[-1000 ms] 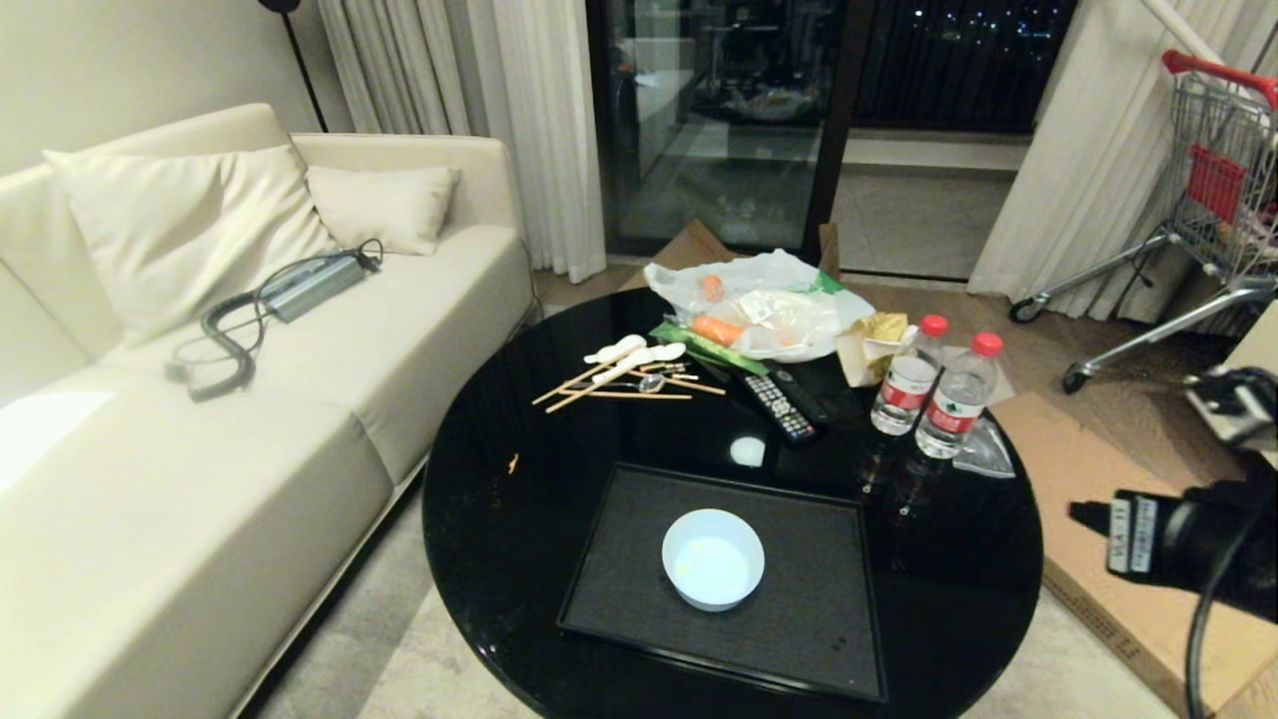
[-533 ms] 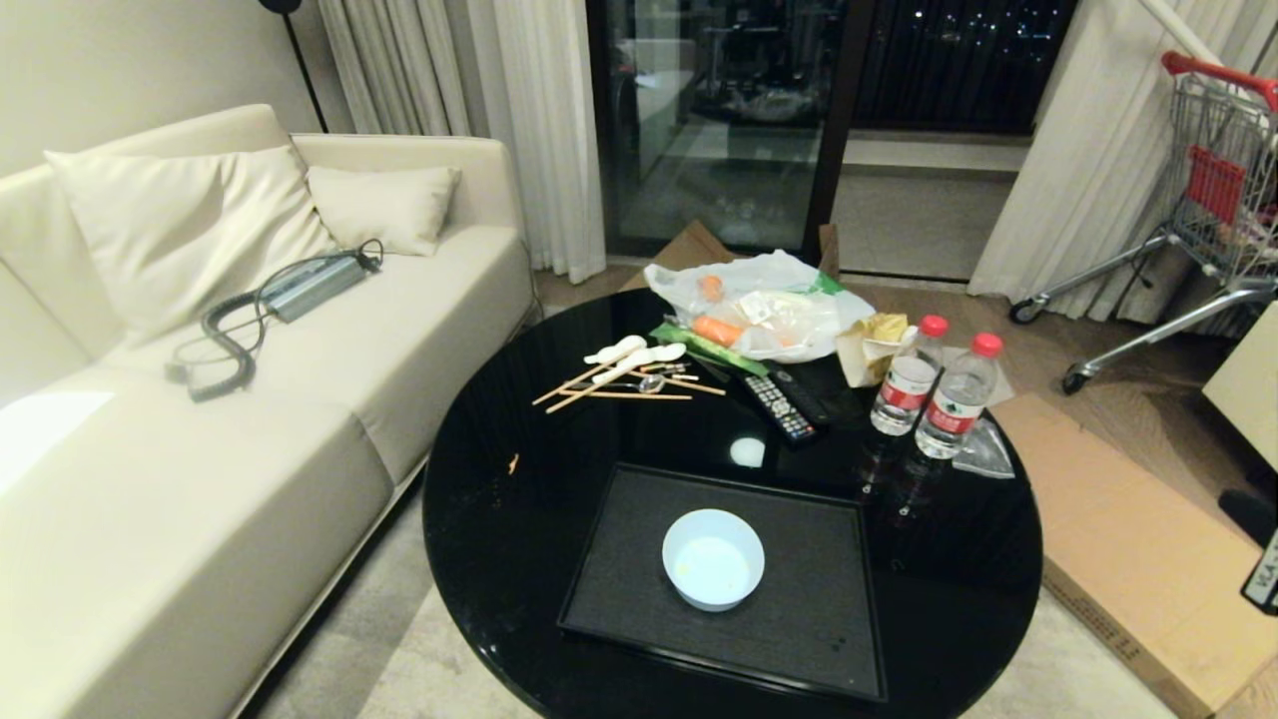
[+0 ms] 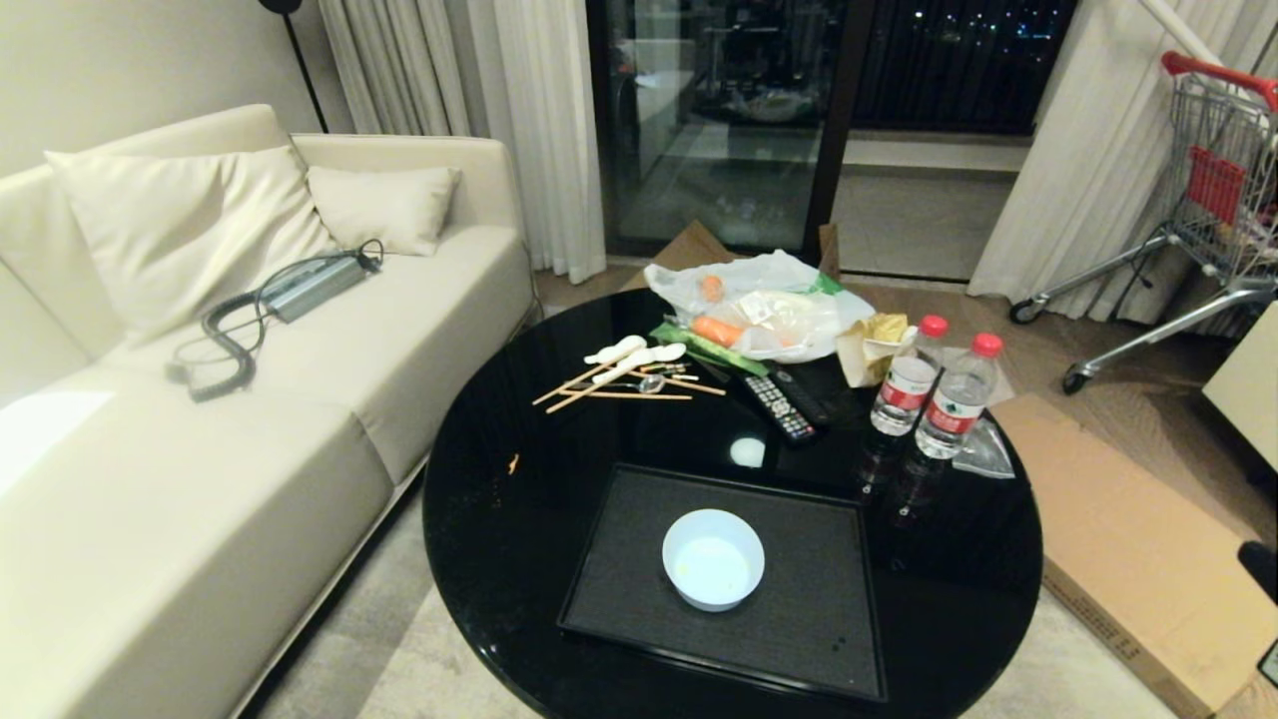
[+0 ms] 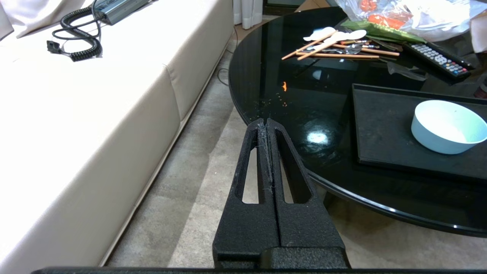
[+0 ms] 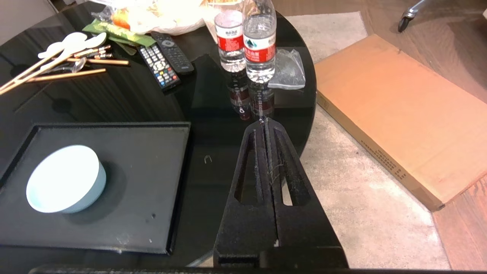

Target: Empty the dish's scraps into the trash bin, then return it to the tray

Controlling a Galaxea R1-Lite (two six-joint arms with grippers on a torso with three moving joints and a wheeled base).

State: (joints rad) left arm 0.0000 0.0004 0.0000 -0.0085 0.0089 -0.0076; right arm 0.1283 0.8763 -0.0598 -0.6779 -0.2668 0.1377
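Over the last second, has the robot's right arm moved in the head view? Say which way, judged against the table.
Yes. It has withdrawn rightward and down, away from the table, almost leaving the head view.

A round black glossy table (image 3: 499, 519) carries the tray (image 3: 799, 619), 2 water bottles (image 3: 934, 399), remote (image 3: 779, 404), chopsticks (image 3: 619, 384) and plastic bag (image 3: 769, 305).

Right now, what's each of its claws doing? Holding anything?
Left gripper: closed, holding nothing, beside the table's edge.
Right gripper: closed, holding nothing, over the table's edge.
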